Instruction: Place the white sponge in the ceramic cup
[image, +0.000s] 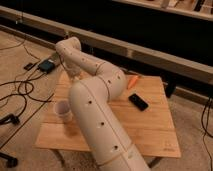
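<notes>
Cannot tell what the gripper (75, 76) holds, low over the light wooden table (150, 131)'s far-left corner; centre it above the nearer small white ceramic cup (63, 109) before releasing.

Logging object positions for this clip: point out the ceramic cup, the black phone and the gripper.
ceramic cup (63, 109), camera view, on its outer wall.
black phone (138, 101), camera view, middle of its face.
gripper (75, 76), camera view, its tip, at the table (150, 127) corner beyond the cup.

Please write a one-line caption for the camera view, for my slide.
Robot arm bends over a wooden table, gripper low near its far edge, beyond the ceramic cup.
</notes>
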